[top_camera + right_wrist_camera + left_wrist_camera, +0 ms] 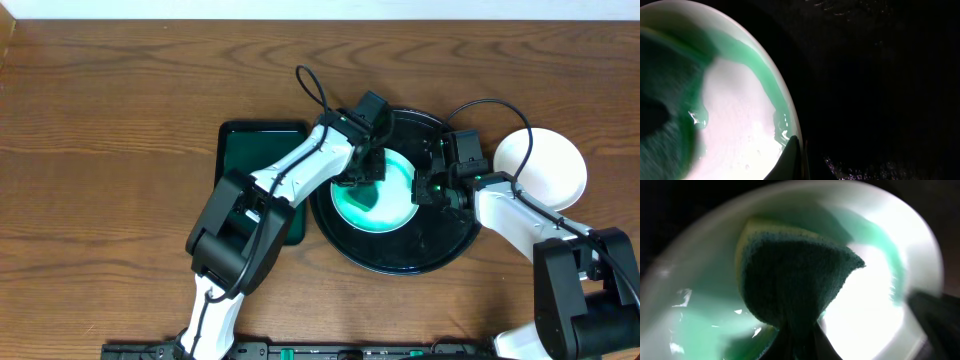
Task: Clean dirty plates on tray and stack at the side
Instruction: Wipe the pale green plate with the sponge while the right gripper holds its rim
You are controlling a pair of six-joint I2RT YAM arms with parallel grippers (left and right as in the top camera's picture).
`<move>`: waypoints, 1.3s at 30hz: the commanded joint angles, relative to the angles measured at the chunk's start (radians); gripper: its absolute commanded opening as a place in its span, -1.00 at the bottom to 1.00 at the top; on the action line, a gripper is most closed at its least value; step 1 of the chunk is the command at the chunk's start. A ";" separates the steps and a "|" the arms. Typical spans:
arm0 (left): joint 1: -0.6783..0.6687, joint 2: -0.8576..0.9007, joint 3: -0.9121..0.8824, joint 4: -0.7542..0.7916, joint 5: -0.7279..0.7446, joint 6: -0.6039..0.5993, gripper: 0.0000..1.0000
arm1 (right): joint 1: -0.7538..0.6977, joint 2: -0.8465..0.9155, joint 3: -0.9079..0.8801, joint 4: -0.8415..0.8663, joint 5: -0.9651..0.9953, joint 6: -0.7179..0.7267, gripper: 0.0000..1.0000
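Note:
A white plate (385, 210) smeared with green liquid lies on the round black tray (400, 258). My left gripper (368, 168) is shut on a green and yellow sponge (795, 275) that presses on the plate (880, 305); its fingertips (800, 335) pinch the sponge's lower end. My right gripper (432, 188) is shut on the plate's right rim, and in the right wrist view its fingers (792, 152) clamp the edge of the plate (735, 115) over the dark tray (880, 75). Another white plate (545, 170) lies on the table right of the tray.
A dark green rectangular tray (258, 150) sits just left of the black tray, partly under my left arm. Bare wooden table (110, 150) stretches out to the left and along the back.

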 commanded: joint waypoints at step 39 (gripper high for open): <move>-0.006 0.000 -0.052 -0.029 -0.186 0.011 -0.86 | 0.011 0.008 -0.004 0.003 0.016 -0.008 -0.98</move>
